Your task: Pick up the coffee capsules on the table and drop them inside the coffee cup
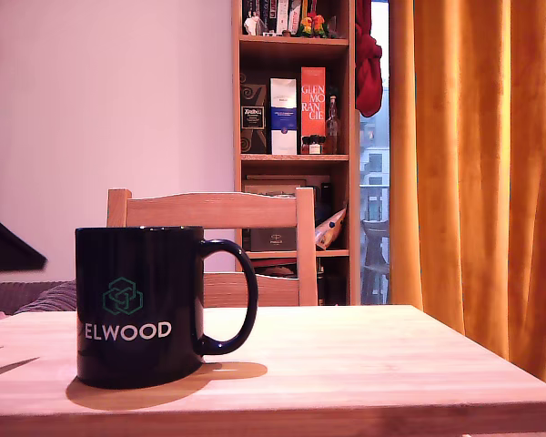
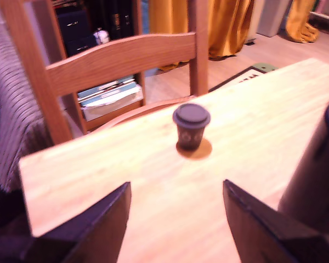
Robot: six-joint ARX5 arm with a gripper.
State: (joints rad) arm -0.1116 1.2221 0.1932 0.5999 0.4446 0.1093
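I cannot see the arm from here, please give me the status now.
Gripper open, fingers empty. One capsule upright on the table, ahead of gripper, untouched. Coffee cup close beside. Path clear.

You have one coffee cup (image 1: pixel 138 305), one coffee capsule (image 2: pixel 191 126) at cup's 9 o'clock in wrist view, one table (image 1: pixel 373 364), one chair (image 1: pixel 214 211), one gripper (image 2: pixel 178 219), two fingers (image 2: pixel 107 222)

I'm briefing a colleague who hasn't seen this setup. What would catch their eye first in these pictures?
The big glossy black coffee cup with white ELWOOD lettering, standing on the pale wooden table toward the exterior view's left. Next, in the wrist view, a small dark coffee capsule standing upright alone on the table, ahead of the open gripper. Behind are a wooden chair and orange curtains.
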